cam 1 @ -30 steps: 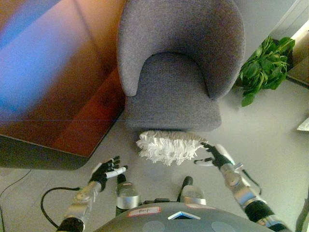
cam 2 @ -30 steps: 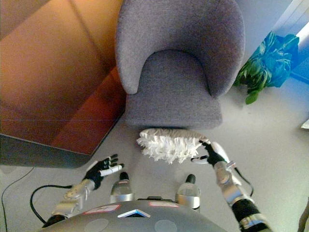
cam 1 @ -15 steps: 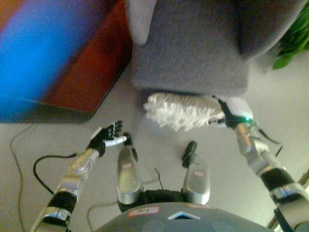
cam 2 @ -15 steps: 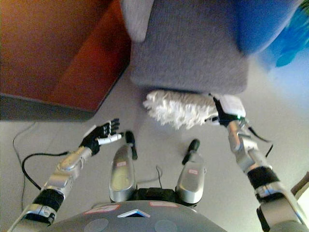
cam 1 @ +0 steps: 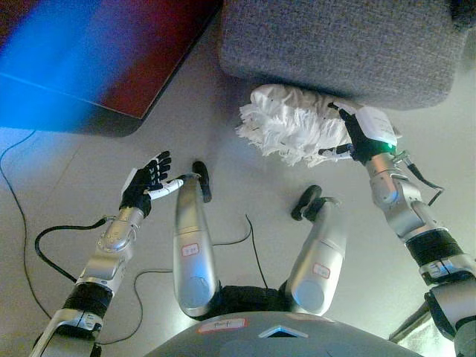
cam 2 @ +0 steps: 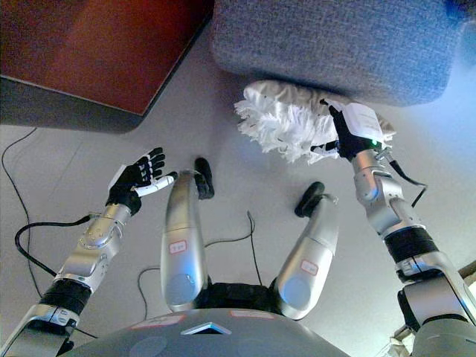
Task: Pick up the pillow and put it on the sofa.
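Pillow: the shaggy white fringed pillow lies on the pale grey floor, tucked against the front edge of the grey fabric sofa — not on the seat yet.
Right hand: the dark right hand is at the pillow's right end, fingers reaching into the fringe; whether they have closed on the cloth, I cannot tell (the tufts and the hand's own back hide them).
Left hand: the dark left hand hovers over bare floor with fingers spread, holding nothing, well apart from the pillow.
Stage: the pick-up looks barely begun — one hand at the pillow, the other far from it.
Risk, grip: a one-ended hold on loose fringe could slip, or the pillow could sag and swing as it rises.
Risk, sofa edge: the pillow sits just under the seat's front lip, so a straight lift could catch it there and knock it free.
Risk, left side: with the left hand this far off, nothing supports the pillow's left end.
Nearby: a dark red-brown panel stands to the left, clear of the work.
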You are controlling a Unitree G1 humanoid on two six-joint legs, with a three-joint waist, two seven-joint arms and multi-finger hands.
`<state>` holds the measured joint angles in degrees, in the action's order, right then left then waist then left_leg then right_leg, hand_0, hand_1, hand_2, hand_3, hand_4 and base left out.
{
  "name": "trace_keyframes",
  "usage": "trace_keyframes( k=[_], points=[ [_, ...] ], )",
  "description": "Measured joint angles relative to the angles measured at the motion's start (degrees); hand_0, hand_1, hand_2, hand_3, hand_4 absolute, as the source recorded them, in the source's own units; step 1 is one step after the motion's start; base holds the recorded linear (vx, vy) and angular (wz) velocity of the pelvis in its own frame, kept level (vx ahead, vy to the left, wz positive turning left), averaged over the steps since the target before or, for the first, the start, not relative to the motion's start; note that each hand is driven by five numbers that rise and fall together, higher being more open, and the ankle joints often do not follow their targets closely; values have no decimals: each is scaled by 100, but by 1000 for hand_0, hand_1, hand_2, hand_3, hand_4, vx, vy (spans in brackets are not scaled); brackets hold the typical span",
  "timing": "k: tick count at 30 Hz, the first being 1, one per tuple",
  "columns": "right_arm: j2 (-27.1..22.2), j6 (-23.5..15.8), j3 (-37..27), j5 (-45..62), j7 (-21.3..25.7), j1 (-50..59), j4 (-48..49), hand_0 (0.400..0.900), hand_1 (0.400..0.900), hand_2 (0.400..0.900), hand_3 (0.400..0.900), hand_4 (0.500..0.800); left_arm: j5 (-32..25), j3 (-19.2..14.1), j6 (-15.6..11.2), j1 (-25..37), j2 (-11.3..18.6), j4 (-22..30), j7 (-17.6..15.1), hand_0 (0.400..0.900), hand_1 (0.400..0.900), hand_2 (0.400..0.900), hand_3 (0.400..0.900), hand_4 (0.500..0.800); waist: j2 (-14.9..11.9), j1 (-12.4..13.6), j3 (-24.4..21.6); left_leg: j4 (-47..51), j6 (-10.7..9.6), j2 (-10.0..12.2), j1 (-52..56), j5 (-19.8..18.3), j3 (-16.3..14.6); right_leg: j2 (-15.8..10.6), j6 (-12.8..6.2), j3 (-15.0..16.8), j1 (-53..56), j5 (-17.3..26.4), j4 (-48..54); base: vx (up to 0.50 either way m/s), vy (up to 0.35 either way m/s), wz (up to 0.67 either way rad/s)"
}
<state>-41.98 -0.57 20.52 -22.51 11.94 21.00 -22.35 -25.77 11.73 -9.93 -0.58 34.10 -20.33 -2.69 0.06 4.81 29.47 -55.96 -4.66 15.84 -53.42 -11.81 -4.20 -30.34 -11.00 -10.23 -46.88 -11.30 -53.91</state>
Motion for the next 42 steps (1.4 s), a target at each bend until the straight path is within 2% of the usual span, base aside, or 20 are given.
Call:
trace_keyframes(
  k=[3,7,10,16,18,23,27,28,32,35,42],
  points=[
    [-27,5,5,88,67,112,0,900,900,900,900,800,-231,-95,-83,-117,-12,6,-51,900,900,900,900,800,23,28,25,-597,19,31,-407,-181,54,-144,-16,216,-480,-263,-701,-51,55,8],
    [-60,10,41,84,222,266,-10,900,900,900,900,800,-559,-264,-127,-389,-30,-6,-31,900,900,900,900,800,84,49,40,-1151,2,106,-859,-325,129,-162,-2,463,-992,-494,-1346,-51,50,8],
    [-234,59,192,86,247,494,-25,900,900,900,900,800,-847,-385,-313,-547,-50,0,63,900,900,900,900,800,159,34,44,-1801,-30,130,-1341,-515,317,-243,-3,730,-1513,-818,-2108,-31,61,10],
    [-320,271,425,167,230,1021,-399,900,900,900,900,800,-923,-455,-385,-528,-57,22,102,900,900,900,900,800,295,67,42,-2320,-57,120,-1750,-614,434,-312,-30,994,-1937,-1077,-2748,-6,43,14],
    [-338,390,645,251,150,1318,-659,900,900,900,900,800,-1012,-455,-394,-528,-50,3,109,900,900,900,900,800,303,53,44,-2388,-59,121,-1780,-615,494,-347,-5,1014,-1987,-1146,-2890,16,31,11],
    [-381,659,878,285,-179,1861,-1104,900,900,900,900,800,-1013,-443,-393,-605,-59,-30,179,900,900,900,900,800,322,215,44,-2519,-132,100,-1820,-646,606,-359,40,1037,-2031,-1309,-3144,32,25,12],
    [-410,1136,1141,384,-943,2333,-1407,900,900,900,900,800,-1012,-431,-385,-727,-63,-127,306,900,900,900,900,800,344,332,44,-2650,-203,37,-1815,-687,683,-429,61,1053,-1998,-1500,-3391,36,13,11],
    [-408,1319,1218,475,-1230,2474,-1452,400,400,400,400,500,-1010,-432,-377,-791,-63,-126,350,900,900,900,900,800,359,378,45,-2684,-231,6,-1810,-703,706,-440,38,1065,-1985,-1564,-3458,18,6,5],
    [-379,1680,1300,816,-1882,2843,-1775,400,400,400,400,500,-1008,-403,-359,-891,-92,-133,475,900,900,900,900,800,393,488,41,-2725,-282,-5,-1765,-732,762,-446,59,1063,-1940,-1645,-3545,34,11,5],
    [-350,1727,1301,965,-2034,2896,-1849,400,400,400,400,500,-995,-397,-359,-929,-101,-150,570,900,900,900,900,800,404,499,41,-2724,-294,-6,-1718,-740,785,-445,41,1036,-1860,-1672,-3548,44,6,1],
    [-213,1923,1290,1398,-2050,2865,-2050,400,400,400,400,500,-986,-395,-357,-966,-210,-139,569,900,900,900,900,800,495,519,42,-2736,-302,-2,-1624,-744,814,-459,47,1013,-1744,-1704,-3570,27,5,0]
  ],
)
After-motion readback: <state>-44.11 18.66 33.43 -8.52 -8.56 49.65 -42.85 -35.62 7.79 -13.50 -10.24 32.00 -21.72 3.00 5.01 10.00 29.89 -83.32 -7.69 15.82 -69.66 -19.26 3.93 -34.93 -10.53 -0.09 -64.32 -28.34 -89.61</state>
